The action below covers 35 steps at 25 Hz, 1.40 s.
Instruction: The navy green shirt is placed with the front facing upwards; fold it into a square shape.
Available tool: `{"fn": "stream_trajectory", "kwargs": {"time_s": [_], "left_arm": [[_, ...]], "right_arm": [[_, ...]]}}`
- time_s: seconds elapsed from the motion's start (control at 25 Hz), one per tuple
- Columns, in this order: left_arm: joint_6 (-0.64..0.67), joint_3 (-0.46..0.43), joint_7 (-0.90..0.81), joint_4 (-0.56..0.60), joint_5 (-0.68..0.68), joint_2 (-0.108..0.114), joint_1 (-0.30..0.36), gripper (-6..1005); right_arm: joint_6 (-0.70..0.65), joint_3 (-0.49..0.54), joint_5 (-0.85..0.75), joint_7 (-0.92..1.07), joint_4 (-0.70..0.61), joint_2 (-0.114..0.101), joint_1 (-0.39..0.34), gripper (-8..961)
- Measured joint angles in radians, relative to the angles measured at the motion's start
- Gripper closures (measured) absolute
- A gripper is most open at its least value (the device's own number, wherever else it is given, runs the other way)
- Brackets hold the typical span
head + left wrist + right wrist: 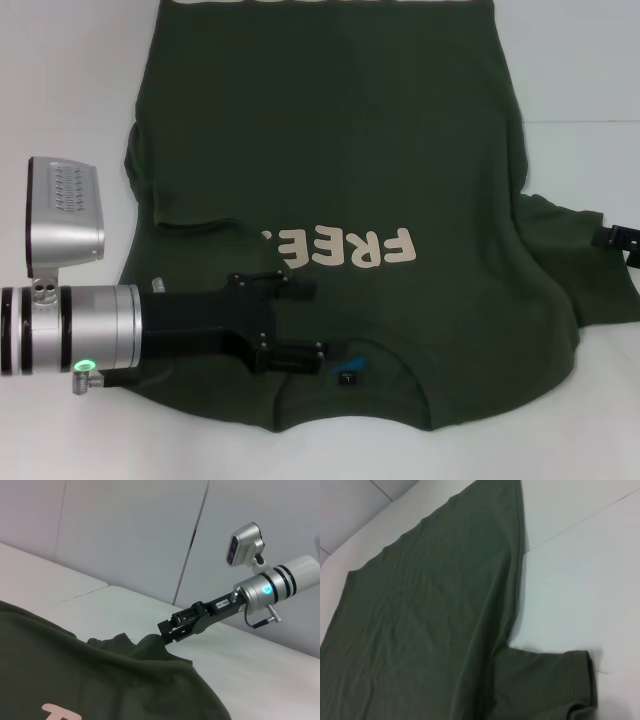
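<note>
The navy green shirt (340,170) lies face up across the white desk (60,90), filling the middle of the head view, with its collar at the lower edge and the cream lettering (345,248) reading upside down. Its left sleeve looks already folded inward, making a flap at mid-left.

The left hand (300,325) reaches in from the lower left and sits low over the cloth near the collar; it is open and grips nothing. At the right edge, the right hand (622,240) is closed on the right sleeve (590,270).

To do this well, the sleeve should probably be lifted just clear and carried straight inward, keeping the fold line parallel to the side seam and the body flat.
</note>
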Motion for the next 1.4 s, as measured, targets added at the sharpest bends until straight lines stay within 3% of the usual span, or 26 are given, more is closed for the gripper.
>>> {"fn": "stream_trajectory", "kwargs": {"time_s": [0.48, 1.08, 1.4], "left_arm": [[-0.01, 0.001, -0.001, -0.001, 0.002, 0.0, -0.004, 80], [-0.008, 0.001, -0.009, -0.002, -0.004, -0.001, -0.004, 81], [-0.009, -0.002, -0.009, -0.002, -0.004, 0.0, -0.008, 81]], "right_arm": [[0.045, -0.009, -0.01, -0.016, 0.013, 0.016, 0.0, 151], [0.044, -0.01, -0.007, -0.016, -0.003, 0.006, 0.02, 214], [0.068, -0.028, -0.011, -0.03, 0.01, 0.026, 0.029, 246]]}}
